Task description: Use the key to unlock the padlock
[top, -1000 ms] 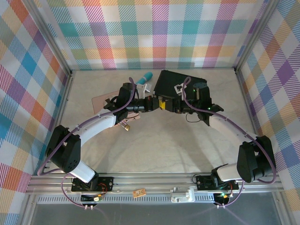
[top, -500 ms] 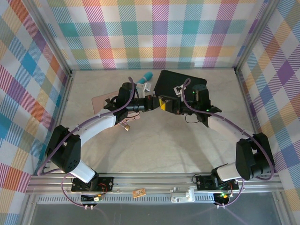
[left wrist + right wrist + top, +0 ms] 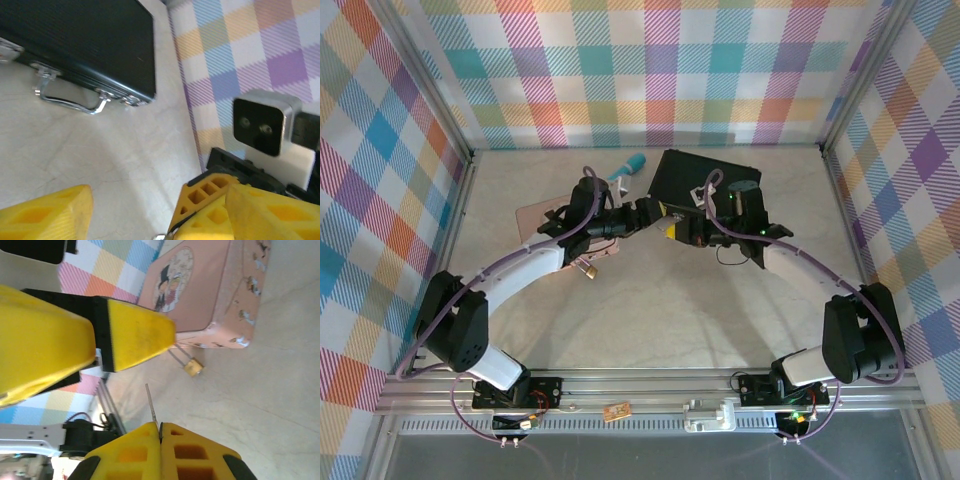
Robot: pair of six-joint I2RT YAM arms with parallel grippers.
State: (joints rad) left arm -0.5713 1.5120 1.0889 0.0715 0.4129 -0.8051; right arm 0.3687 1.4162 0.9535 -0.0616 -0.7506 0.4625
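— Where's the padlock (image 3: 192,366)?
— Lying on the surface (image 3: 260,405), middle of the right wrist view, just beside the lower corner of the pink tin (image 3: 215,290). Its shackle looks closed, but it's too small to be sure.
— And the key (image 3: 151,404)?
— A thin grey sliver sticking up from the right gripper (image 3: 160,431) at the bottom edge. Its jaws are pinched together on it, apart from the padlock.
— The left gripper (image 3: 157,200)?
— Jaws wide, nothing held. The black case (image 3: 85,45) lies upper left in its view.
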